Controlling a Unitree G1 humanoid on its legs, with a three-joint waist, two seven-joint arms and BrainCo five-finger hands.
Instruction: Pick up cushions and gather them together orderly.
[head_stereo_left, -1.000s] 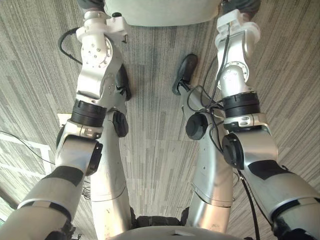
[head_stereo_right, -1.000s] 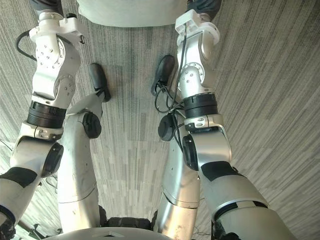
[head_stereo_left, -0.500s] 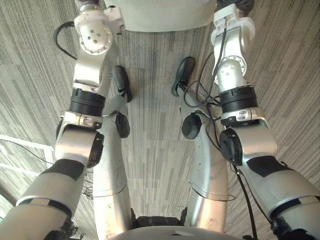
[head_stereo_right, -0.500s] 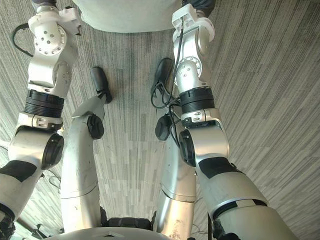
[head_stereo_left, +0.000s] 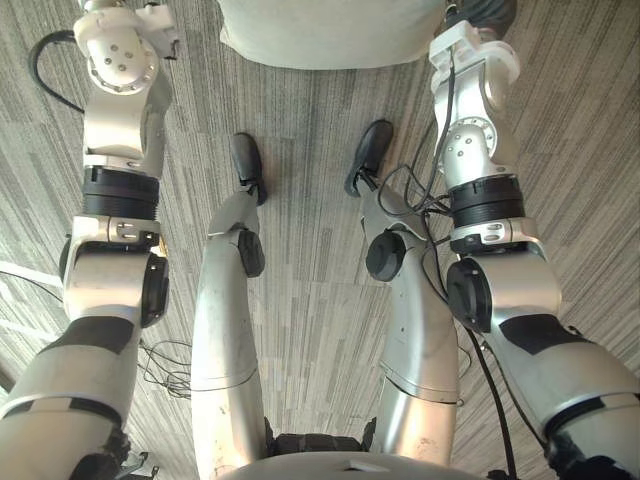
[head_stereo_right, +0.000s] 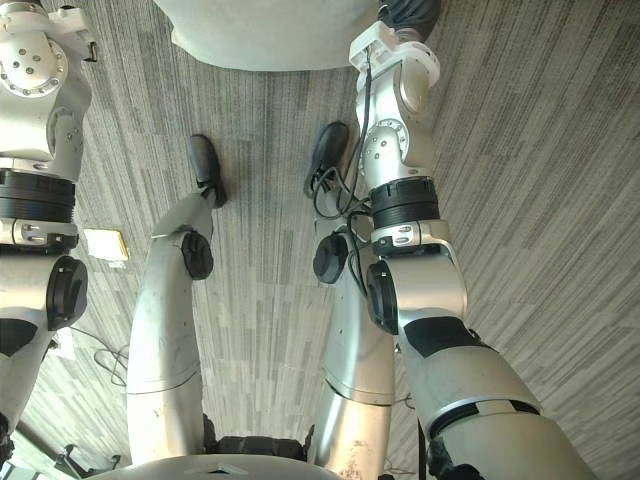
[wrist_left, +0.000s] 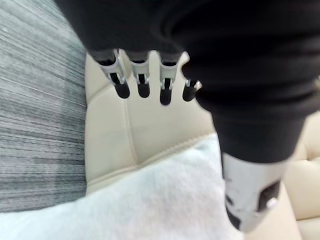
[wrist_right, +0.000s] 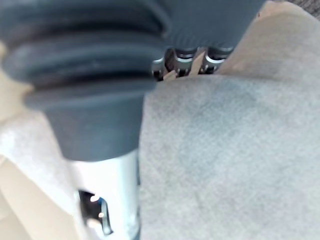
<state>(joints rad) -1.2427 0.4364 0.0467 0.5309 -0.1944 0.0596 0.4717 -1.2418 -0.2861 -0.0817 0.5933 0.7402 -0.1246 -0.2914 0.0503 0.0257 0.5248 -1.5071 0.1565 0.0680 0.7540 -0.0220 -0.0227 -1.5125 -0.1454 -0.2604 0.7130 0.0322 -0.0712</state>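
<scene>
Cushion (wrist_right: 230, 150) over half-hidden right hand (wrist_right: 176, 57)

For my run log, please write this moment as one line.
left robot hand: open, over cream seat | right robot hand: against grey cushion | white cushion: on seat

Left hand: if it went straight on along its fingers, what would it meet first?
Most likely the cream padded seat, just past the straight fingers of the left hand. The white cushion lies further along that line. Depth is unclear, so this is a guess.
</scene>
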